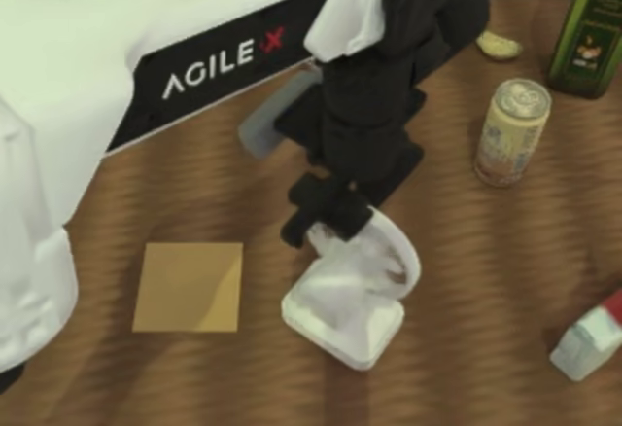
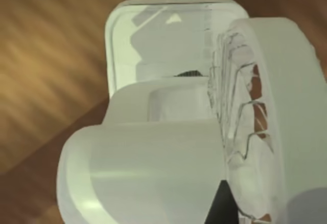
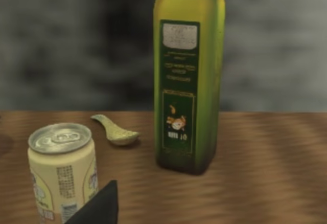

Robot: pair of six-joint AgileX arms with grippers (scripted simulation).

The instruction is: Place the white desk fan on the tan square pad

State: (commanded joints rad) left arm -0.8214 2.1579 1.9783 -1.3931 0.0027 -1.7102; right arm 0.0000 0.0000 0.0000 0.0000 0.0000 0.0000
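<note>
Two risks stand out, both mine to guess at. Left arm [image 1: 146,66] reaches in from the top view's left across the counter [image 1: 486,280], and its gripper [image 1: 335,231] sits down on the fan [image 1: 350,295], at the ringed head. The fan stands just right of the pad [image 1: 189,287], apart from it, not on it. Biggest risk: the grip looks to be high on the head and off to one side, so the base could swing or tip on lift and land skewed, overhanging the pad edge. Second risk: a low carry could drag the base and shove the thin pad. The can [image 1: 512,131], green bottle [image 1: 588,22] and white bottle [image 1: 588,340] are well apart on the right, so a knock is unlikely.

Hidden: the jaws are buried behind the wrist in the top view, and the left wrist view is filled by the fan body, so probably clamped on the head, but I cannot tell. The right arm is out of the top view; its wrist view shows only a dark tip [image 3: 99,206] near the can, with a spoon [image 3: 115,130] beyond; jaws state unreadable. The white bottle is cut off at the edge.
</note>
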